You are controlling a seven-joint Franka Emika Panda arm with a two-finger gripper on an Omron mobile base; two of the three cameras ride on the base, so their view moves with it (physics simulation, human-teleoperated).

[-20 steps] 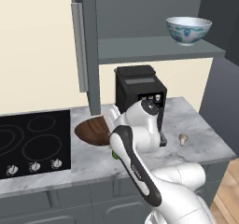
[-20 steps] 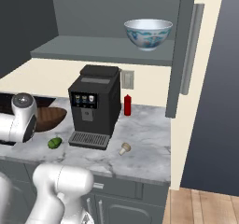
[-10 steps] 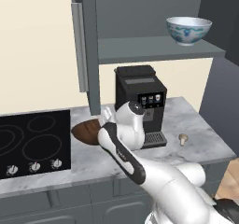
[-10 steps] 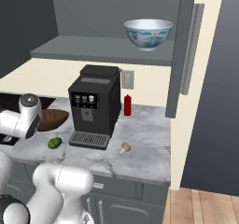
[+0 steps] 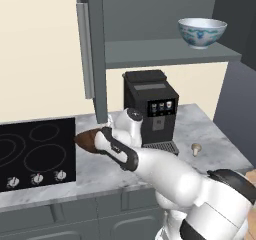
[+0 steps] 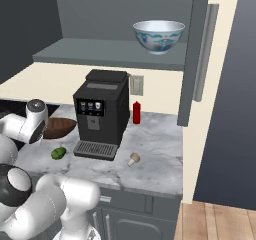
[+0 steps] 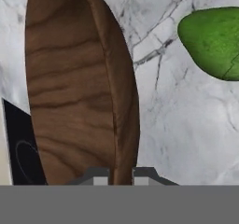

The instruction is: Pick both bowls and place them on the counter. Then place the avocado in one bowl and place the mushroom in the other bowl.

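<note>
Wooden bowl (image 6: 59, 127) left of coffee machine (image 6: 100, 113); avocado (image 6: 58, 153) before it, mushroom (image 6: 133, 158) right.

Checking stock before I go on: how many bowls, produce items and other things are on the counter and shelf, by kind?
Bowls: 2, the wooden bowl in the gripper and the white bowl on the shelf.
Produce: 2, the avocado and the mushroom.
Appliances: 1, the coffee machine.
Bottles: 1, the red bottle.
Total: 6.
</note>
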